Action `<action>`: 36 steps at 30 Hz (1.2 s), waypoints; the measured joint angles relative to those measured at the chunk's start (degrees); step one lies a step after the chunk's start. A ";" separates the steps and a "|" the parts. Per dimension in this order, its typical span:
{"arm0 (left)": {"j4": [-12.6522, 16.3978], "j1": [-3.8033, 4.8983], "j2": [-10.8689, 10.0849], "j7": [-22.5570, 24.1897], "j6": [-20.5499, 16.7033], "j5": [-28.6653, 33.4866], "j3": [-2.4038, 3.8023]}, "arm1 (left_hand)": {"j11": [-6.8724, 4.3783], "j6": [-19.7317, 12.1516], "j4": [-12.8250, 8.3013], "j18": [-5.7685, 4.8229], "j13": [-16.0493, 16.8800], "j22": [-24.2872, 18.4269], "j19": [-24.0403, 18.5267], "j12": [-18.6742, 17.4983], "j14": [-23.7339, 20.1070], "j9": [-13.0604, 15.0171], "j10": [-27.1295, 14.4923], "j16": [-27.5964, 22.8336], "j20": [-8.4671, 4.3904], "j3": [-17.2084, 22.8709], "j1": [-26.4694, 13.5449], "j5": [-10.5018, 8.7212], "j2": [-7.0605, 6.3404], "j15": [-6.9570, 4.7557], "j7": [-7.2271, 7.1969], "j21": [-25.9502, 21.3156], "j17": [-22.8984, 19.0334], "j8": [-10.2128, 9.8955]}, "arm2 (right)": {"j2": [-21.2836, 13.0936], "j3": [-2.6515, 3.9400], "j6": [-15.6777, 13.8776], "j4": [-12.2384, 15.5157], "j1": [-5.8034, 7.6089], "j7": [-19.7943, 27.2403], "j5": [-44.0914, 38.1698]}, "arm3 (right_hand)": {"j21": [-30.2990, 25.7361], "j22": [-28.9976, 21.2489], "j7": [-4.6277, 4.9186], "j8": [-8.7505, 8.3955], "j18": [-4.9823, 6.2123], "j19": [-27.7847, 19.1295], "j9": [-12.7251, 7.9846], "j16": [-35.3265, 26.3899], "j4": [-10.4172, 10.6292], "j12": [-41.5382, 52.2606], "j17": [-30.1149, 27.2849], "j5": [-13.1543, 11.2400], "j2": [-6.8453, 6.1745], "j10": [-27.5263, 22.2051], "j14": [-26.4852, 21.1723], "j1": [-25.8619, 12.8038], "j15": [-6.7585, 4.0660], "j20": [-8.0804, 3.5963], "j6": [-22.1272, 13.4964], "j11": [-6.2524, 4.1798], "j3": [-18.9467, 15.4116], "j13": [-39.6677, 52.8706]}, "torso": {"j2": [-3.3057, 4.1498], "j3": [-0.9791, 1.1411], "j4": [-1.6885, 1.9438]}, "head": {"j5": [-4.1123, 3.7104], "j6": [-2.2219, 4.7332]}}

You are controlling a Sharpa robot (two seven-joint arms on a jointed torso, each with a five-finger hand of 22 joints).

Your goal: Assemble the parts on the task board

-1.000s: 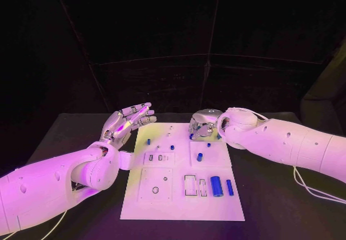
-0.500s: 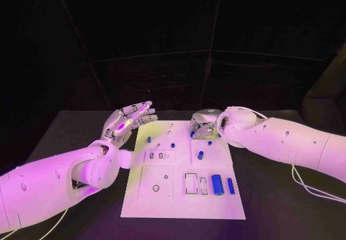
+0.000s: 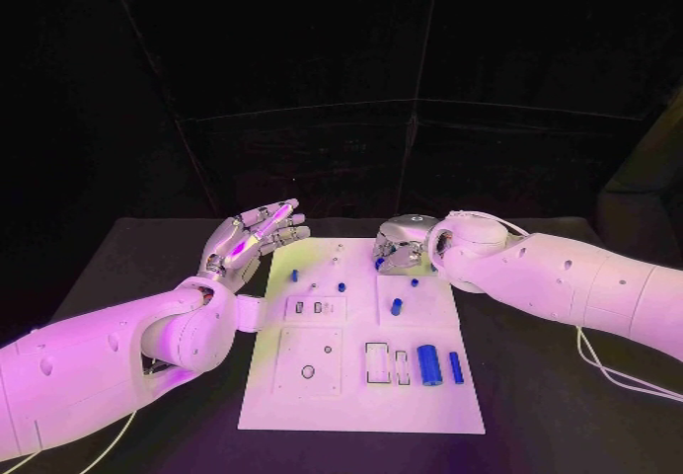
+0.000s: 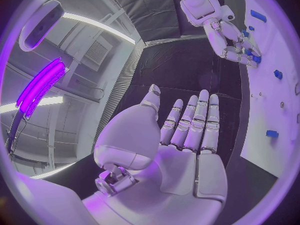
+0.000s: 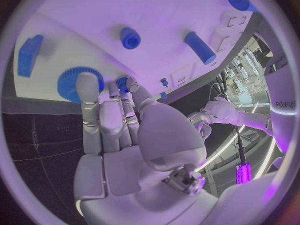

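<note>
R hand (image 3: 402,247) fingers curled over small blue gear part (image 5: 80,83) at far edge of white task board (image 3: 363,395); grip unclear, could slip. L hand (image 3: 254,240) fingers spread, empty, beside board.

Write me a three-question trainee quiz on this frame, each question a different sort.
1. True or false: the left hand holds a part.
2. Which hand is over the task board's far edge? A) left B) right
3. Fill in: the large blue cylinder lies in the board's near ____ area.

Key: 1 false, its fingers are spread and empty. 2 B, the right hand. 3 right.
</note>
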 measured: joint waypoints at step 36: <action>0.33 0.13 0.42 -0.03 1.11 0.66 0.00 | 0.00 0.01 0.00 0.00 0.01 -0.35 -1.32 0.00 0.00 0.02 0.00 0.00 0.08 0.00 0.00 0.00 0.00 0.00 0.00 -0.35 -0.11 0.01 | 9.48 0.18 -12.15 -6.23 0.10 -5.12 4.65 | 3.16 2.56 0.82 -0.46 0.00 -0.75 0.02 1.31 0.60 -0.21 0.37 -1.97 -2.07 -0.95 0.00 -2.06 0.00 0.75 -0.88 0.95 8.11 -0.03 | 0.69 -0.20 0.23 | 0.56 0.15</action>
